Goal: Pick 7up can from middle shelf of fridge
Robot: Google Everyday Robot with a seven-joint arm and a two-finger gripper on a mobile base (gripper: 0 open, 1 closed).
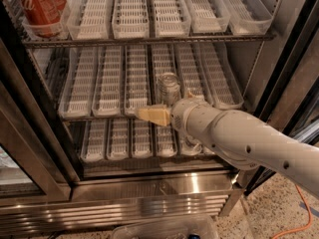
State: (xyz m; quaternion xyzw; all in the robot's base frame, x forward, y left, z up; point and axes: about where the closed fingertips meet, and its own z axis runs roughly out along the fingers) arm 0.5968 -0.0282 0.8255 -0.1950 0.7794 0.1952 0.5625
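Fridge [149, 188] interior behind; can [168, 86] at the middle shelf's [99, 117] front edge, likely light, slick, dentable: grip mid-body. End effector [153, 115] just before it, open.

Only lettering: white script on red can [37, 6] at 11 o'clock, cropped, so the word can't be read in full. 7up can [168, 86] label not legible. Gripper [145, 115] is at the middle shelf [79, 116] front edge, 7 o'clock of the 7up can.
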